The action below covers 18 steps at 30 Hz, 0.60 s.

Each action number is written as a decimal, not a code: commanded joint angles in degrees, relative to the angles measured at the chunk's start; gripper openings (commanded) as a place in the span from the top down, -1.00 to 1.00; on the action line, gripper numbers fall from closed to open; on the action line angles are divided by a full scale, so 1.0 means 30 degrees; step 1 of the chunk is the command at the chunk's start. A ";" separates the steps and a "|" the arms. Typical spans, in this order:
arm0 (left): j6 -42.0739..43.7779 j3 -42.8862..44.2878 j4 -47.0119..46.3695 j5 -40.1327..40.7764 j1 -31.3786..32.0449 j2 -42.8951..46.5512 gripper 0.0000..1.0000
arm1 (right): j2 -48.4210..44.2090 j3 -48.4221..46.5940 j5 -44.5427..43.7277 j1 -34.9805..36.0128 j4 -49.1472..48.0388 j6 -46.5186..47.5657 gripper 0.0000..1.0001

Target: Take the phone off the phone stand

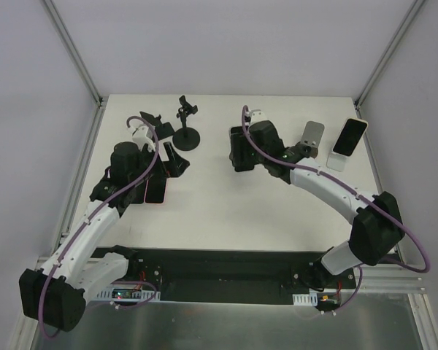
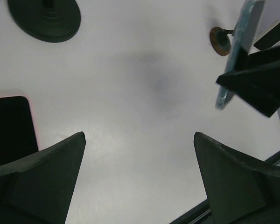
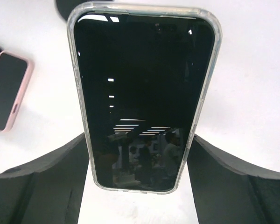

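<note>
My right gripper (image 1: 239, 149) (image 3: 140, 140) is shut on a black-screened phone in a clear case (image 3: 140, 102), one finger on each long edge, over the middle of the table. The same phone shows edge-on in the left wrist view (image 2: 235, 51). A black clamp stand on a round base (image 1: 186, 137) stands empty at the back, left of this phone; its base also shows in the left wrist view (image 2: 44, 18). My left gripper (image 1: 171, 157) (image 2: 139, 135) is open and empty above bare table. A phone in a pink case (image 1: 157, 191) (image 3: 7, 91) lies flat beside it.
At the back right an empty silver stand (image 1: 312, 135) stands next to a white stand (image 1: 338, 162) that holds another phone (image 1: 350, 135). A small black holder (image 1: 152, 120) sits at the back left. Frame posts stand at the table's back corners.
</note>
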<state>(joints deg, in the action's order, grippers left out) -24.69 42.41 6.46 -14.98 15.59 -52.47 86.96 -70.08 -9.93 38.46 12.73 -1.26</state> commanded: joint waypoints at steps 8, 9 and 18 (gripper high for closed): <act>-0.4865 0.1856 -0.4027 -0.1452 0.1538 -0.2605 -0.98 | -0.1681 0.1330 0.1055 0.3205 -0.3920 -0.2334 0.79; -0.4896 0.1945 -0.4144 -0.1393 0.1685 -0.2753 -0.98 | -0.1710 0.1504 0.1171 0.3322 -0.4009 -0.2451 0.80; -0.5218 0.2093 -0.5170 -0.0692 0.3853 -0.4277 -0.87 | -0.2266 0.2120 0.1495 0.4114 -0.4683 -0.2540 0.80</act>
<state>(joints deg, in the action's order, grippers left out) -39.11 46.57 -5.15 -17.78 24.67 -64.31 84.55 -63.75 -6.13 50.41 5.34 -7.51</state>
